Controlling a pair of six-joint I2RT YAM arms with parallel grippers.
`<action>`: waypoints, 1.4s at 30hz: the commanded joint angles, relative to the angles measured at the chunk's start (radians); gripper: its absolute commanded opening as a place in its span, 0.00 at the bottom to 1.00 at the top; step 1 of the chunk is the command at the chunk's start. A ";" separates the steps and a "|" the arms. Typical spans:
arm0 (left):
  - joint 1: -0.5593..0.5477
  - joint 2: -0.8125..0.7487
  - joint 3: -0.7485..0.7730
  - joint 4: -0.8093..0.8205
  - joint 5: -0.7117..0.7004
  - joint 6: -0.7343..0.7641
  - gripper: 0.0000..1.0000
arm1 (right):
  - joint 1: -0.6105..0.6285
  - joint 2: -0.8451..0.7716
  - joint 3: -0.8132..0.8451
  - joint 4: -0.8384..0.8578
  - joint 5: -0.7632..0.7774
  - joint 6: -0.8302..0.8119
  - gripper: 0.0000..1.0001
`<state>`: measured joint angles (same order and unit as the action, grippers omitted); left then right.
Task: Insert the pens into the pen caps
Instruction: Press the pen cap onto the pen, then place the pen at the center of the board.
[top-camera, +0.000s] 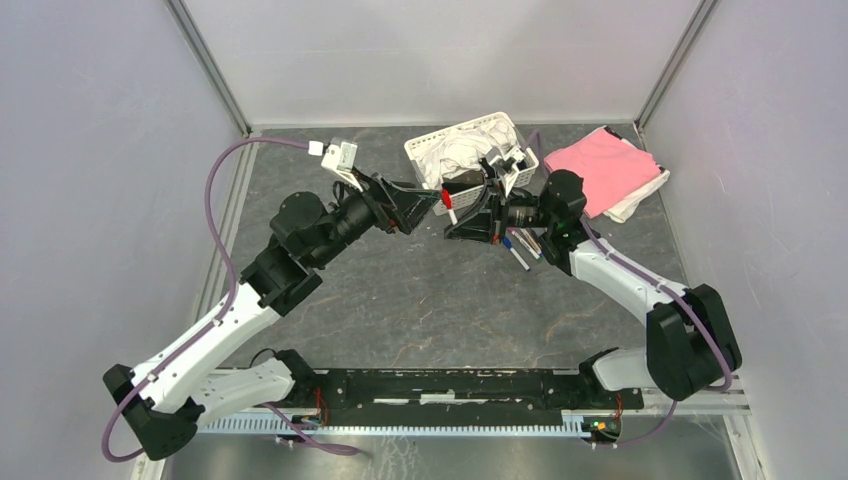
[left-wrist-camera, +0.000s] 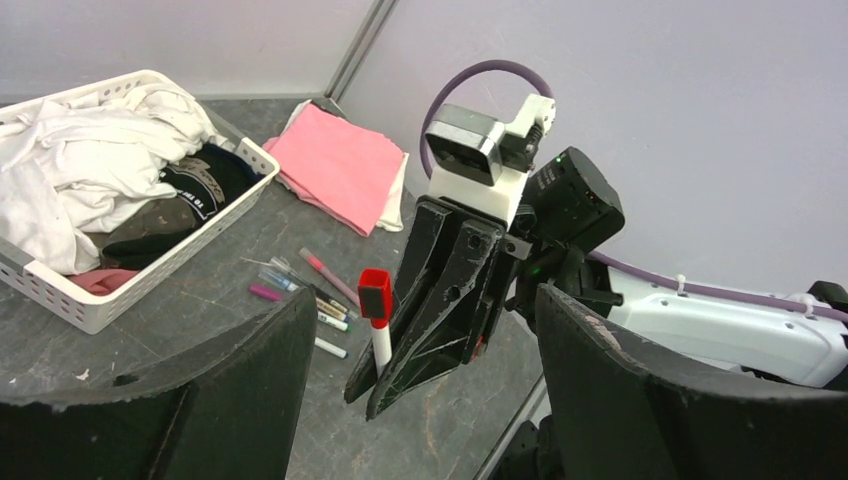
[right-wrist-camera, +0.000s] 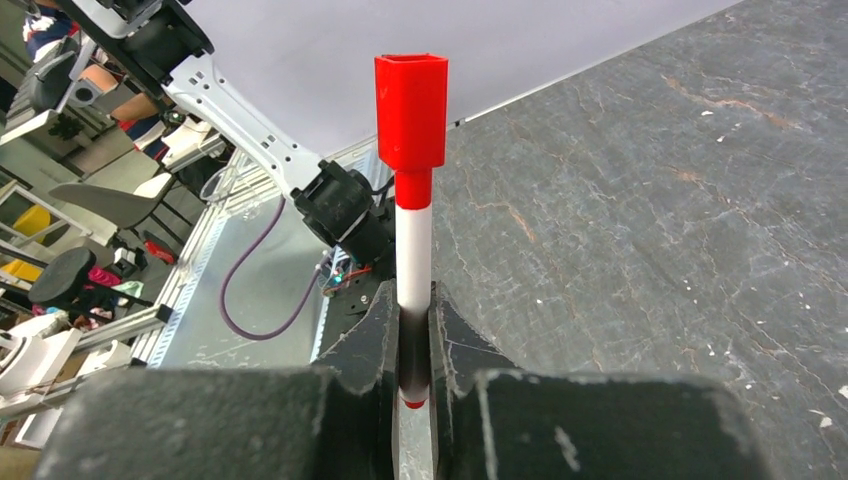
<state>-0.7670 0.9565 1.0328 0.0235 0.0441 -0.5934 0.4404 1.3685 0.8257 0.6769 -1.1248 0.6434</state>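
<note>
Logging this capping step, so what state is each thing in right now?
Red pen: upright, held by its lower barrel.
Red cap: on the pen's top end.
Right pincer: shut on the red pen.
Left pincer: open, empty.
Loose pens: lying flat on table.
Basket: full of clothes.
Pink cloth: folded, flat.

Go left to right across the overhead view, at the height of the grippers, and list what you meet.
left gripper → red-capped pen → loose pens → pink cloth
</note>
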 joint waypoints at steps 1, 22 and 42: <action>0.006 0.010 -0.019 0.053 -0.034 0.028 0.85 | -0.019 -0.044 -0.005 -0.059 -0.008 -0.085 0.11; 0.017 0.019 -0.103 -0.017 -0.257 0.006 0.86 | -0.199 -0.069 -0.030 -0.896 0.350 -0.921 0.15; 0.020 0.014 -0.158 -0.058 -0.284 -0.018 0.86 | -0.227 0.007 -0.143 -0.853 0.675 -0.907 0.22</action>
<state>-0.7521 0.9833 0.8837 -0.0437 -0.2096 -0.5949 0.2150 1.3506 0.6800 -0.2173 -0.5083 -0.2745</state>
